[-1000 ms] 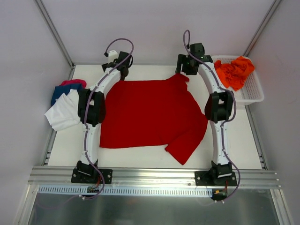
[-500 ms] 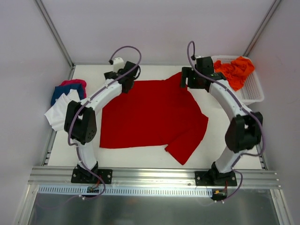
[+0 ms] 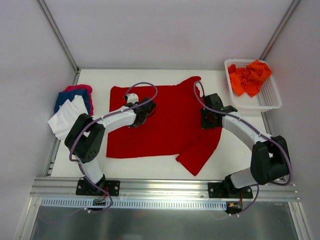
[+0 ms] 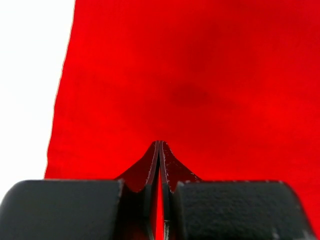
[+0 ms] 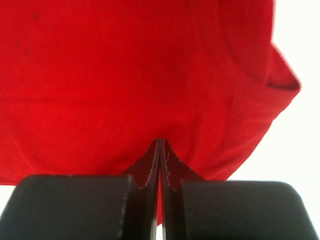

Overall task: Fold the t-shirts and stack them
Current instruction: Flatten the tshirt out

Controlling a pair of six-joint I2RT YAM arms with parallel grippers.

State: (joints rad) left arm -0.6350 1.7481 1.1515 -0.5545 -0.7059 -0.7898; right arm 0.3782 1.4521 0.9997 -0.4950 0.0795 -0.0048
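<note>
A deep red t-shirt [image 3: 170,125] lies spread flat across the middle of the table, one sleeve [image 3: 197,157] sticking out at the near right. My left gripper [image 3: 141,111] hangs over the shirt's left half, jaws shut with nothing seen between them. In the left wrist view its tips [image 4: 159,142] meet above red cloth [image 4: 200,75]. My right gripper [image 3: 210,117] is over the shirt's right side, also shut and empty; its tips [image 5: 160,140] close above the red cloth [image 5: 125,75] near the shirt's edge.
A white mesh basket [image 3: 272,102] at the far right holds crumpled orange t-shirts [image 3: 250,77]. At the left edge lie a white t-shirt [image 3: 67,122], a blue one [image 3: 62,97] and a pink one [image 3: 80,88]. Metal frame rails border the table.
Both arms have drawn back from the shirt's far edge to above its middle, and both grippers have gone from open to shut. The shirt's far left corner now shows.
</note>
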